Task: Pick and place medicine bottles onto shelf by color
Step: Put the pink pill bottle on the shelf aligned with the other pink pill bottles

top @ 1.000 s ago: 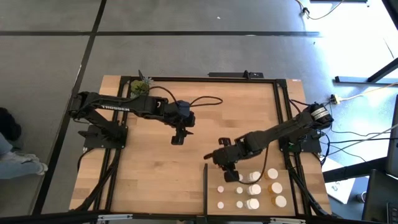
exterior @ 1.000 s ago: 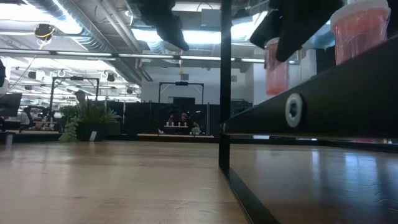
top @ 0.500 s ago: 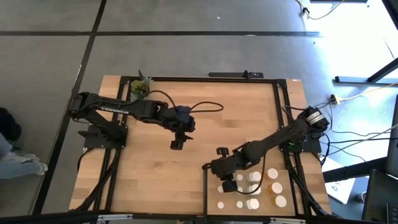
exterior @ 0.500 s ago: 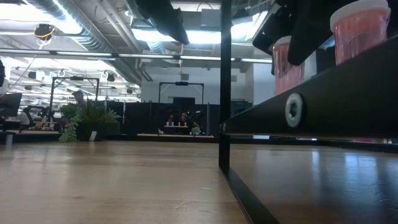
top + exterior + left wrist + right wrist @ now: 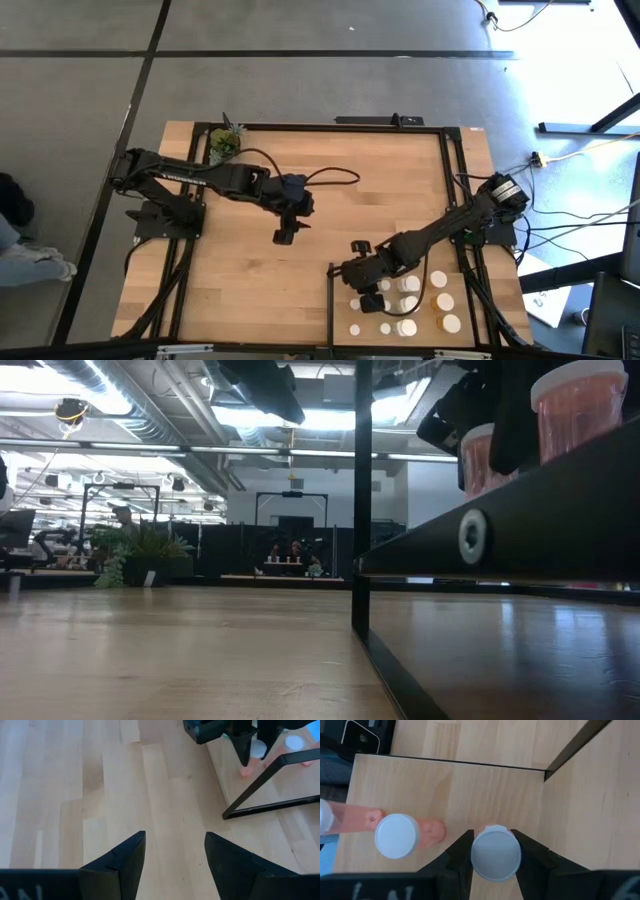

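From above you see about ten white-capped bottles on the shelf, your right gripper over its far-left corner, while its wrist camera shows it clamped on one bottle, and your left gripper spread, empty.

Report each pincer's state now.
Left pincer: open, empty, over the table.
Right pincer: shut on a medicine bottle, over the shelf.
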